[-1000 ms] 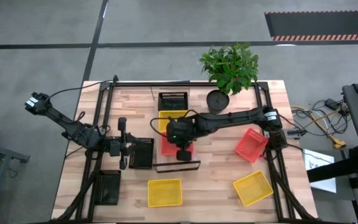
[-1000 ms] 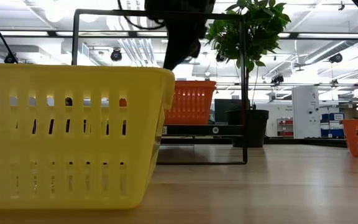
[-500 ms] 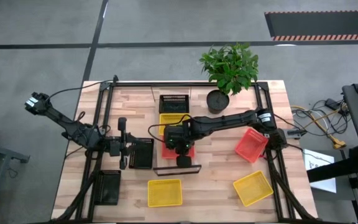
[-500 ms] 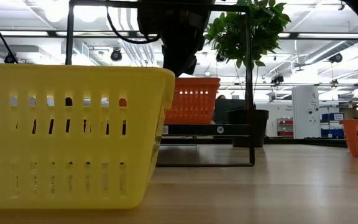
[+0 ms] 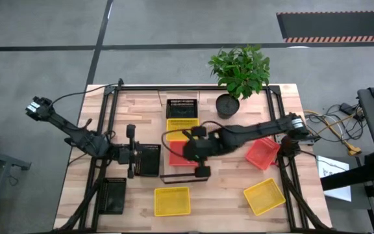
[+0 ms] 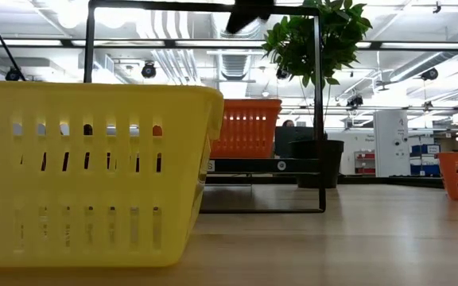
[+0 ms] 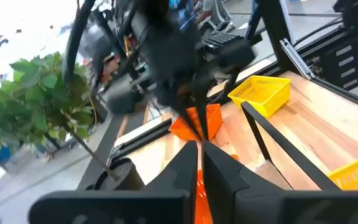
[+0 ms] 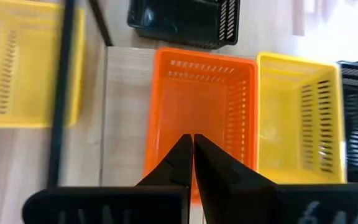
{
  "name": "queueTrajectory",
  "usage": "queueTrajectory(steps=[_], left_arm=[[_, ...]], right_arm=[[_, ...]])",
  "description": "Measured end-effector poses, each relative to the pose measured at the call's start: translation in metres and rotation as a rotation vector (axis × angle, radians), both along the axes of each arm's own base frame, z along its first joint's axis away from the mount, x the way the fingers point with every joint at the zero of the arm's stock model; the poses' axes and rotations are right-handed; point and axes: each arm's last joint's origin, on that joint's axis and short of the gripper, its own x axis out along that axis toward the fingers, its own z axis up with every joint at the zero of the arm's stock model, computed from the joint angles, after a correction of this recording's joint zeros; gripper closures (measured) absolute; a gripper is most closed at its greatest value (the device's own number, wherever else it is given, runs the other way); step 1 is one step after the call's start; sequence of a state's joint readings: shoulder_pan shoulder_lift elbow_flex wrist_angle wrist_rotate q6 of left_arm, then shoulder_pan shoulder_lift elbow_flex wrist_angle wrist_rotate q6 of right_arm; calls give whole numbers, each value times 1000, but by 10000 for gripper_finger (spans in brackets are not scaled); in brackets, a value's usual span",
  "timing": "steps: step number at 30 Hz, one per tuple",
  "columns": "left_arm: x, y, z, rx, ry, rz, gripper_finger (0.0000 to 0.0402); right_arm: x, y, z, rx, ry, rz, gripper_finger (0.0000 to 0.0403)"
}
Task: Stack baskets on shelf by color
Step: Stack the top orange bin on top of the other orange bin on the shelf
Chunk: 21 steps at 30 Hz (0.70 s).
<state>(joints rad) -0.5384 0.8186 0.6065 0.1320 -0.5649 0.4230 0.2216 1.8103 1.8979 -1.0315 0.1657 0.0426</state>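
The shelf (image 5: 186,177) stands mid-table, a light-wood panel (image 8: 123,124) in a thin black frame (image 6: 322,119). On it sit a black basket (image 5: 181,107), a yellow basket (image 5: 181,125) and a red basket (image 8: 194,106) in a row. My right gripper (image 8: 193,146) hangs shut above the red basket (image 5: 177,158), touching nothing. My left gripper (image 7: 199,163) is shut and level at the table's left (image 5: 134,158), with a black basket (image 5: 149,159) beside it on the table.
Loose on the table lie a yellow basket (image 5: 172,200) near the front, another yellow one (image 5: 263,196) front right, a red one (image 5: 262,151) at the right and a black one (image 5: 114,195) front left. A potted plant (image 5: 239,71) stands at the back.
My right gripper has risen from the red basket and drifted toward the table's near-right, staying shut; in the low view it has climbed almost out of the picture. The red basket stays on the shelf. The shelf's near frame has shifted slightly toward the near edge.
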Motion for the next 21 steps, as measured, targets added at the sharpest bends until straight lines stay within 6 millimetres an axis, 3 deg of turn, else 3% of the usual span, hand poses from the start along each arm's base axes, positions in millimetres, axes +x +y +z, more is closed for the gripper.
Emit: queueTrajectory(steps=[7,13,18,21], left_arm=[[24,4,5,-71,170,94,401],[46,7,8,-135,439,74,402],[66,17,17,-206,698,30,402],[76,21,18,-148,814,-33,401]], right_arm=[[-46,47,26,-77,-35,-13,394],[-92,73,42,5,-69,-33,394],[-123,85,42,-8,-125,-88,394],[-136,92,35,-53,-158,-107,394]])
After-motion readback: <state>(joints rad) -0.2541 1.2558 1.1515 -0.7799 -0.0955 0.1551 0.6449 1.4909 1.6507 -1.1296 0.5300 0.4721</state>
